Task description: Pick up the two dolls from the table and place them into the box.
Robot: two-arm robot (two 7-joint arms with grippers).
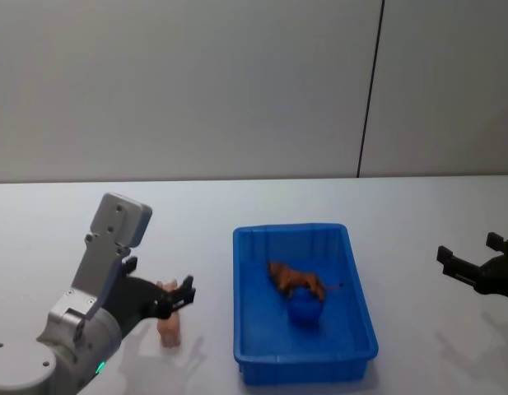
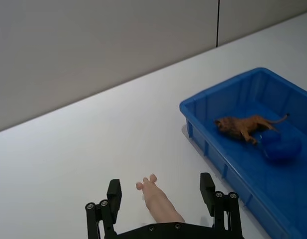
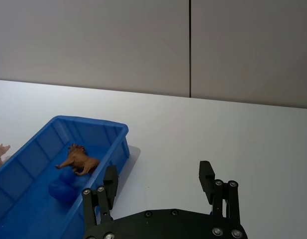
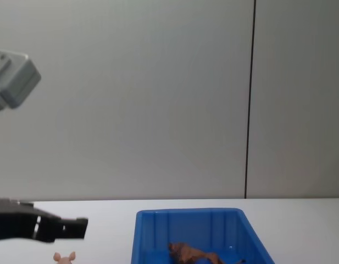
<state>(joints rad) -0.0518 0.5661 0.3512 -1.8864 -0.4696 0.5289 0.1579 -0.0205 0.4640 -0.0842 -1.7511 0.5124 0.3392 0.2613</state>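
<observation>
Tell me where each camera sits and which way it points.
Head: high on the robot, looking forward and down at the table; left hand over the pink doll, right hand at the right edge.
Chest: lower, looking level across the table; left hand at the left.
Left wrist: on the left arm, looking past its open fingers at the pink doll and box.
Right wrist: on the right arm, looking past its open fingers towards the box.
Shared: both wrist views show the brown doll inside the box.
</observation>
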